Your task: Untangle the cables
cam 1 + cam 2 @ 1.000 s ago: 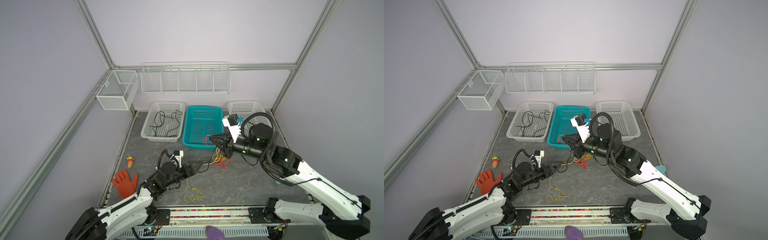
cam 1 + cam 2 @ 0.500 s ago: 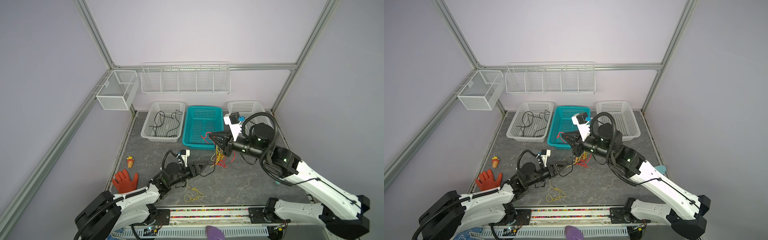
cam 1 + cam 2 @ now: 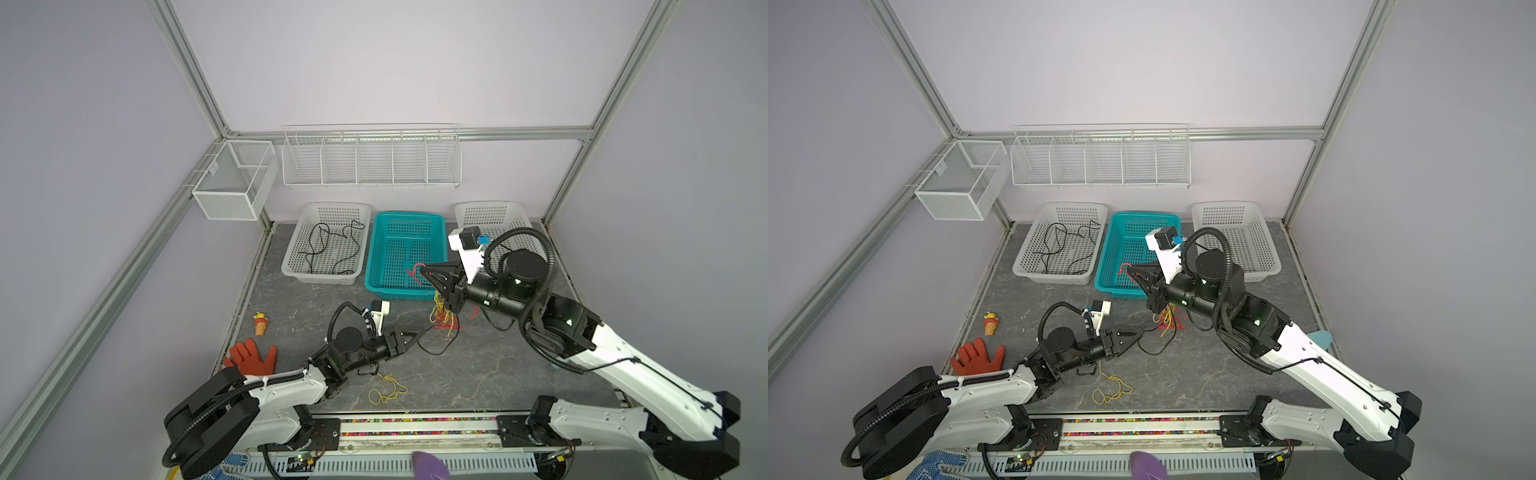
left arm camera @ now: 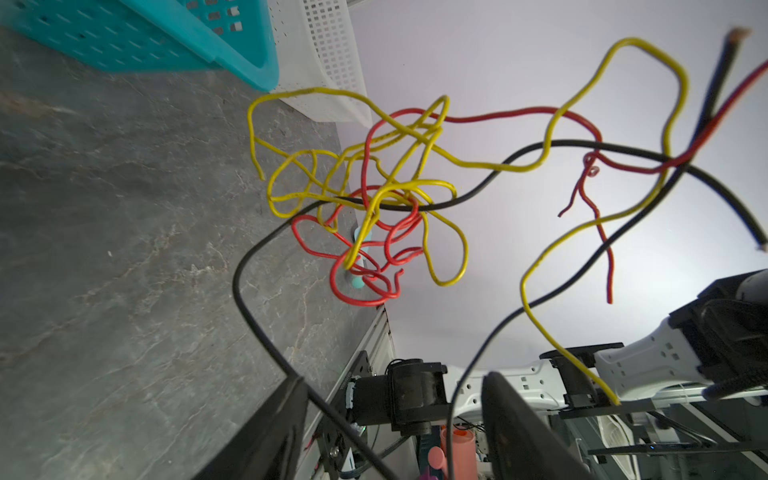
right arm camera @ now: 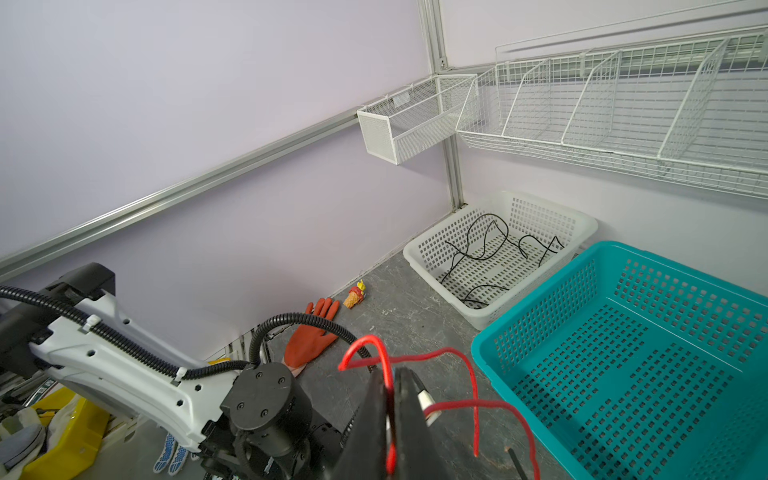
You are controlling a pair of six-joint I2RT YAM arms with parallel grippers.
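Note:
My right gripper (image 3: 422, 270) (image 3: 1129, 270) (image 5: 388, 374) is shut on a red cable (image 5: 415, 357) and holds it above the teal basket's front edge. From it a tangle of red, yellow and black cables (image 3: 442, 316) (image 3: 1169, 322) (image 4: 374, 208) hangs above the table. My left gripper (image 3: 419, 330) (image 3: 1140, 332) (image 4: 395, 399) lies low beside the tangle, left of it. Its jaws stand apart, with a black cable (image 4: 249, 299) (image 3: 436, 349) running between them and against one finger (image 4: 286, 419). A separate yellow cable (image 3: 386, 392) (image 3: 1111, 390) lies near the front rail. Another black cable (image 3: 332, 249) (image 5: 490, 253) rests in the left white basket.
Along the back stand a left white basket (image 3: 291, 266), a teal basket (image 3: 405, 217) and a right white basket (image 3: 498, 206). An orange glove (image 3: 251, 357) and a small ice-cream toy (image 3: 260, 324) lie by the left wall. A wire shelf (image 3: 370, 158) and a mesh box (image 3: 232, 183) hang above.
My left gripper has slid right toward the tangle, and its jaws have narrowed around the black cable. The right gripper has stayed almost still with the red cable.

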